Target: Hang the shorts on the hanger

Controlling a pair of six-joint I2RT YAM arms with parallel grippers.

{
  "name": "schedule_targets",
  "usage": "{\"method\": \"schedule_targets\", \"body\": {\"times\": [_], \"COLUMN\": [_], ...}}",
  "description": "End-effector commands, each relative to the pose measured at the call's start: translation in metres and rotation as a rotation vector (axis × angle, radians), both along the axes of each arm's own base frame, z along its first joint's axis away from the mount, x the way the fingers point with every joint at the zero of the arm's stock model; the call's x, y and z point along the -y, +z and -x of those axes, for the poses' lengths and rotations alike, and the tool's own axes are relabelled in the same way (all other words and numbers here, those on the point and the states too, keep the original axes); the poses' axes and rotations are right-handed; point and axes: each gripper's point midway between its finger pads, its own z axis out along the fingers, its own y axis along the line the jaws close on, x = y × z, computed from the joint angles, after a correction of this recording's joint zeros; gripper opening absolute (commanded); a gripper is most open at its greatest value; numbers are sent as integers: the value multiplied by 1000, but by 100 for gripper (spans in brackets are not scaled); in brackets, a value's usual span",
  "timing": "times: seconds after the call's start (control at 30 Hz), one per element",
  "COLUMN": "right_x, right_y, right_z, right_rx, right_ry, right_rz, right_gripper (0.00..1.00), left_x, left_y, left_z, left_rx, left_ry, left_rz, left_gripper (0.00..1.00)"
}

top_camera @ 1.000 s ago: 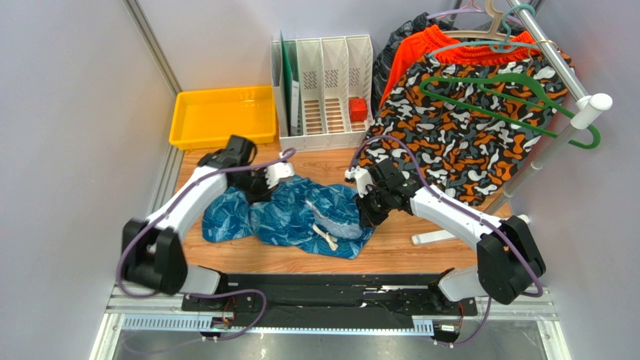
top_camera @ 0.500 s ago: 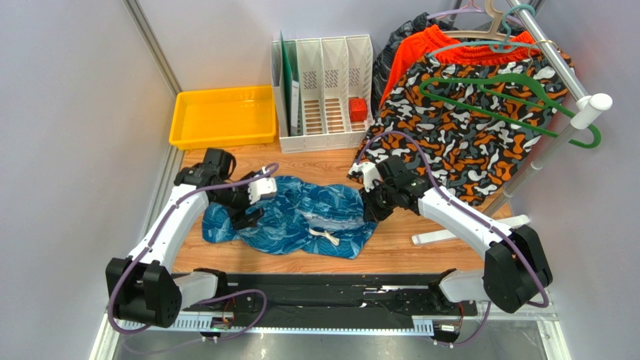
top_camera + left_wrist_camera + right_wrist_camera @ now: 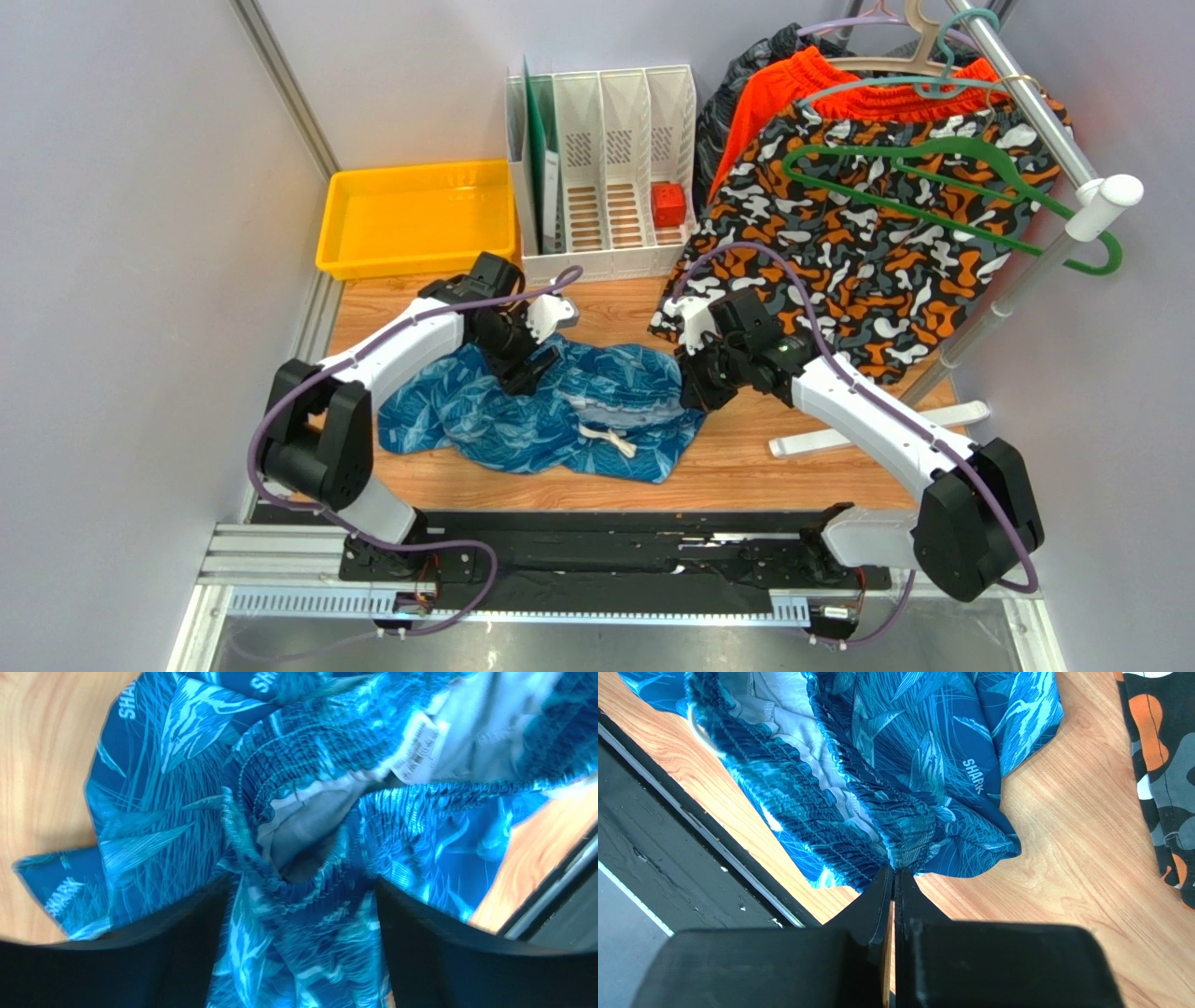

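The blue leaf-print shorts (image 3: pixel 561 406) lie crumpled on the wooden table, their white drawstring (image 3: pixel 610 444) at the front. My left gripper (image 3: pixel 526 367) is pressed down on their upper middle. In the left wrist view its jaws (image 3: pixel 300 903) stand apart, with a bunched fold of the shorts' (image 3: pixel 182 777) waistband between them. My right gripper (image 3: pixel 690 392) is at the right end of the shorts, shut on the gathered waistband (image 3: pixel 906 756), as the right wrist view shows (image 3: pixel 894 871). The dark green hanger (image 3: pixel 954 175) hangs on the rail at the back right, over the camouflage shorts.
A yellow tray (image 3: pixel 415 217) and a white file rack (image 3: pixel 606 154) holding a red block (image 3: pixel 668 205) stand at the back. Camouflage shorts (image 3: pixel 856 266) and orange shorts (image 3: pixel 800 84) hang from the metal rail (image 3: pixel 1045 133). A white strip (image 3: pixel 877 427) lies at the table's right.
My left gripper opened, swung out to the left, then came back right onto the waistband. The right gripper kept its hold and drew the shorts slightly to the right.
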Motion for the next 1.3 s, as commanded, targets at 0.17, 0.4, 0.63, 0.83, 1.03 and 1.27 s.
{"method": "schedule_targets", "body": {"times": [0.17,0.4,0.63,0.83,1.03,1.27], "right_x": [15,37,78,106,107,79], "right_y": [51,167,341,406,379,315], "right_z": [-25,-54,-59,-25,4,-20], "right_rx": [176,502,910,1012,906,685], "right_ry": [-94,-204,-412,-478,-414,-460], "right_rz": [-22,-46,-162,-219,-210,-239], "right_gripper": [0,0,0,0,0,0], "left_x": [6,-5,10,24,20,10], "left_y": [63,236,339,389,349,299], "left_z": [-25,7,58,103,110,63], "left_rx": [142,477,623,625,534,498], "left_ry": [115,62,-136,-291,-253,-156], "left_rz": [114,338,518,647,626,502], "left_gripper": [0,0,0,0,0,0]}}
